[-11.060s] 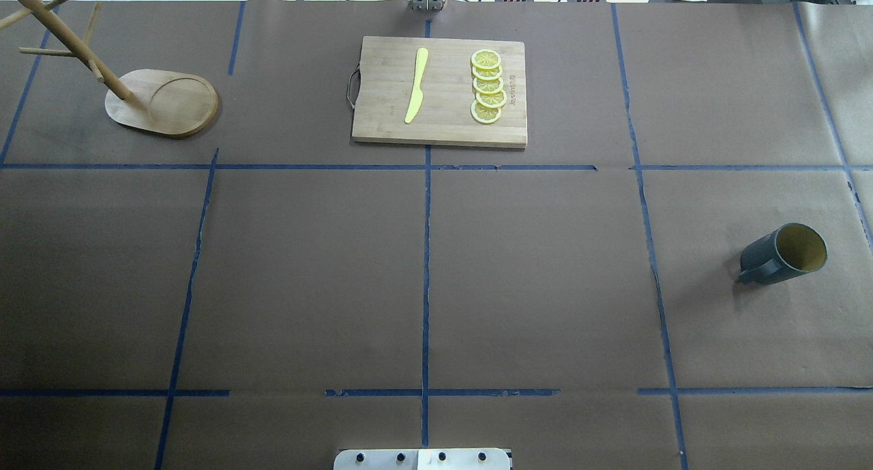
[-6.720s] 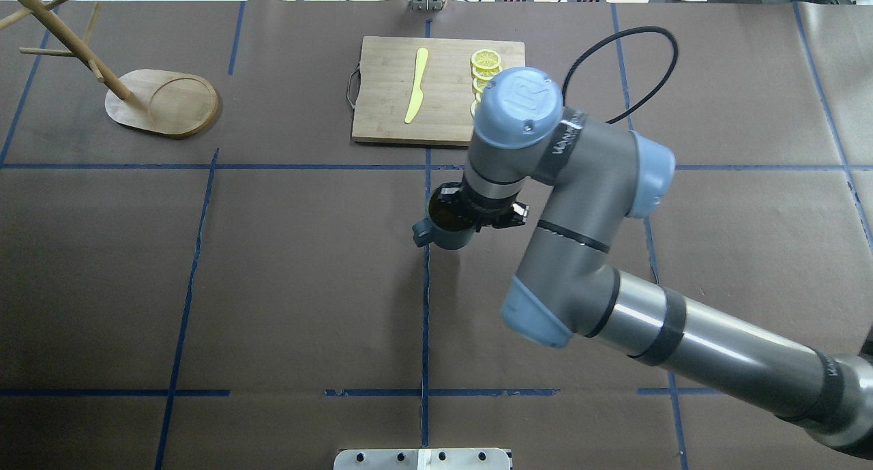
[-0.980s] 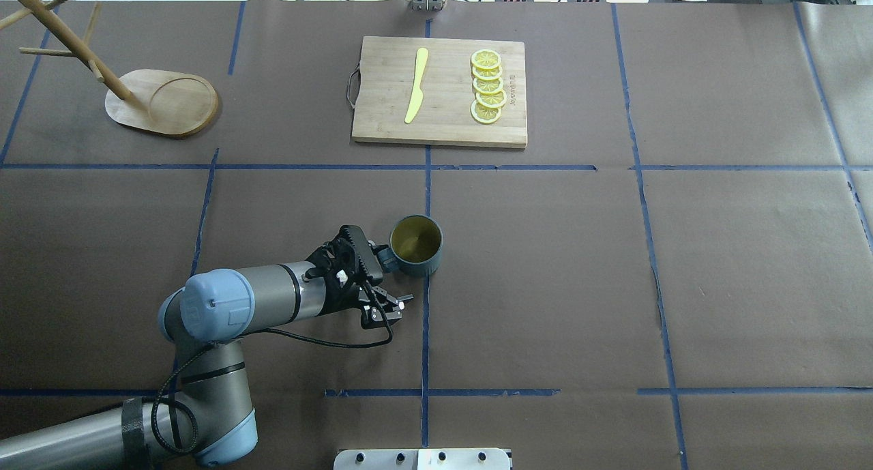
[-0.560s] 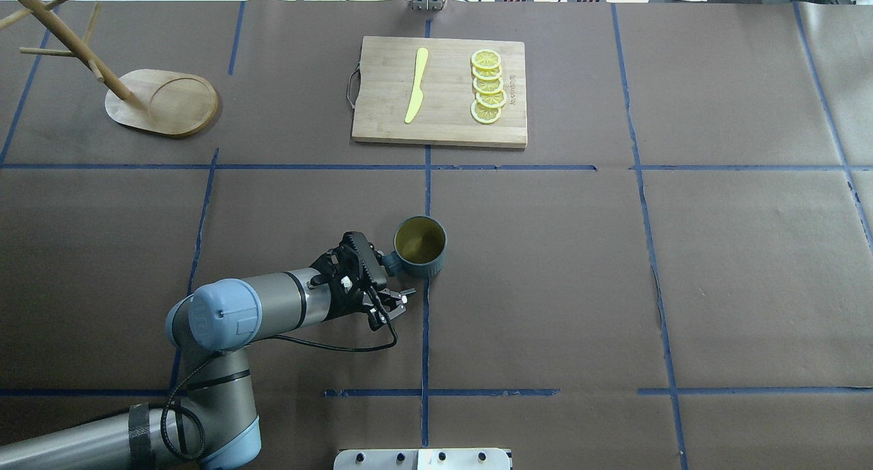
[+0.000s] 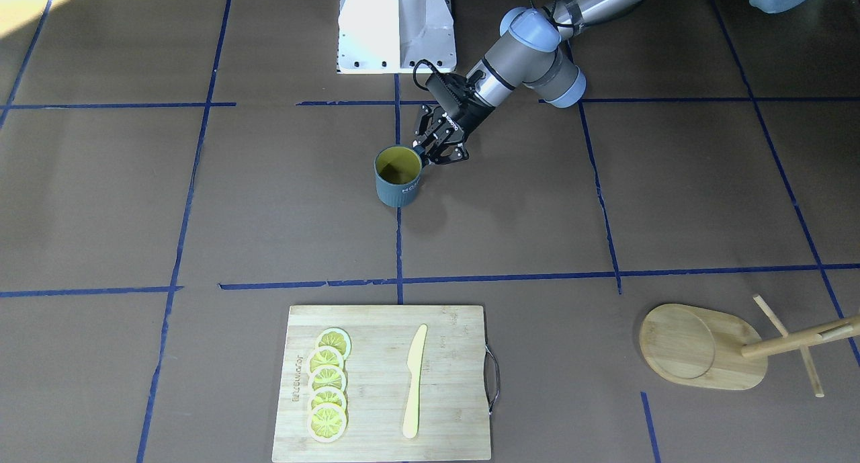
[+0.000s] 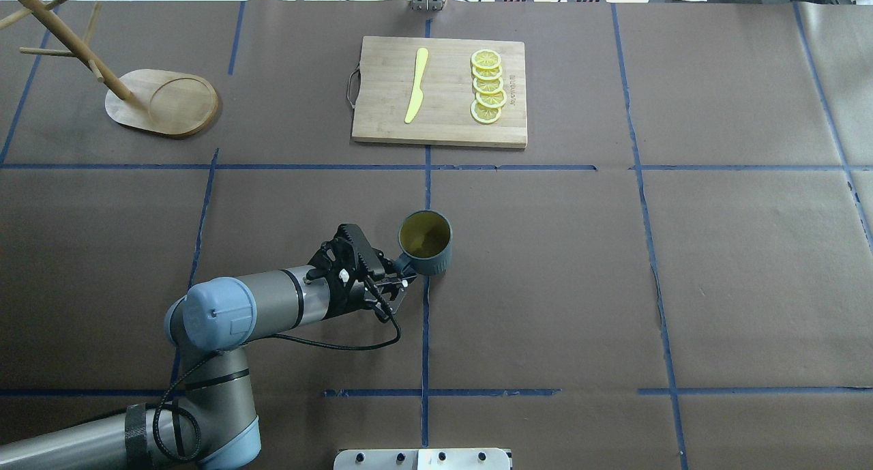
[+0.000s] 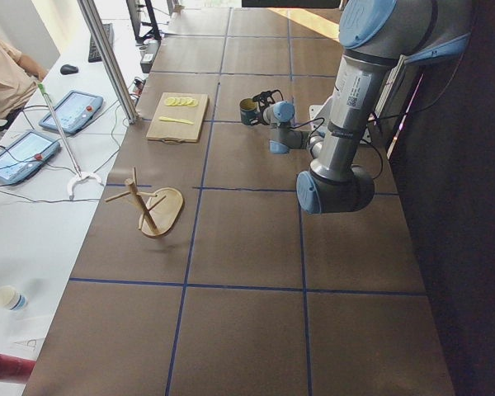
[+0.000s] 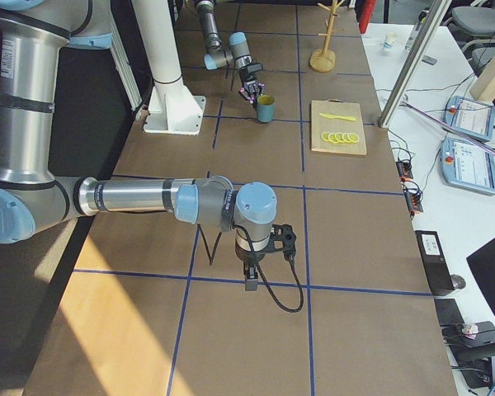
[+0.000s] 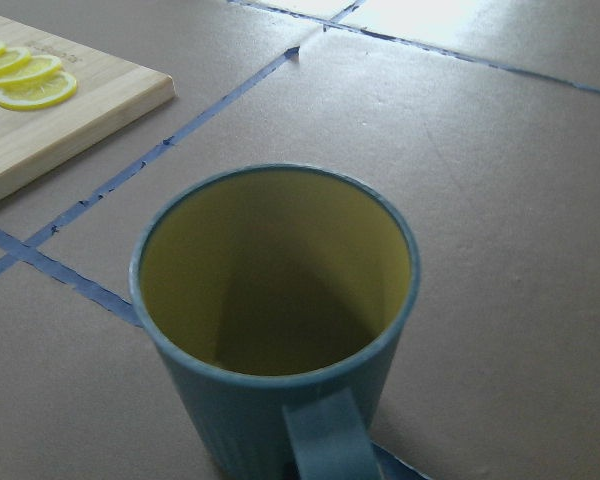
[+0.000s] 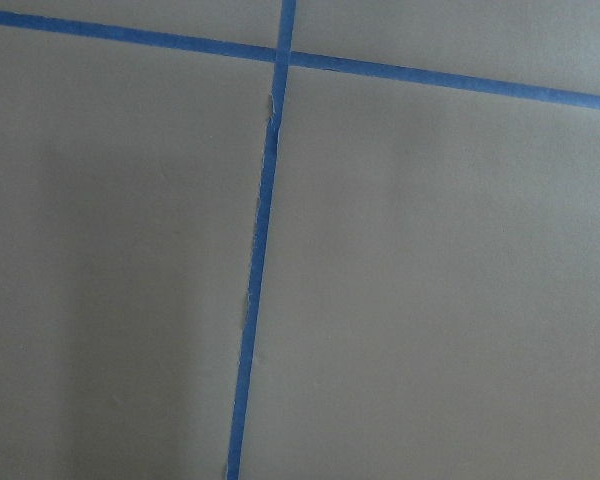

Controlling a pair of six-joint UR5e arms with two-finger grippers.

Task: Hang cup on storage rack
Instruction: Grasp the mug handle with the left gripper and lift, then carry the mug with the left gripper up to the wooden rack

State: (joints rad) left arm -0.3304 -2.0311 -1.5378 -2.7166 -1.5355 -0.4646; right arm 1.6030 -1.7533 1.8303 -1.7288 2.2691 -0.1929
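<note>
Brown-papered bench, left arm stretched low, left gripper clamped on upright cup handle, right gripper empty, open or closed unclear.

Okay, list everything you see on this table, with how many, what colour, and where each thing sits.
cup: one, dark blue-grey with a yellow-green inside, upright near the table's middle.
storage rack: one, light wood, far left in the overhead view, nothing hanging on it.
cutting board: one, bamboo, far centre.
knife: one, yellow, on the cutting board.
lemon slices: five, yellow, in an overlapping row on the board beside the knife.
table: one, brown paper with blue tape lines.
left gripper: one, black, at the cup's handle; grip unclear.
right gripper: one, black, pointing down over the table, away from the cup.
</note>
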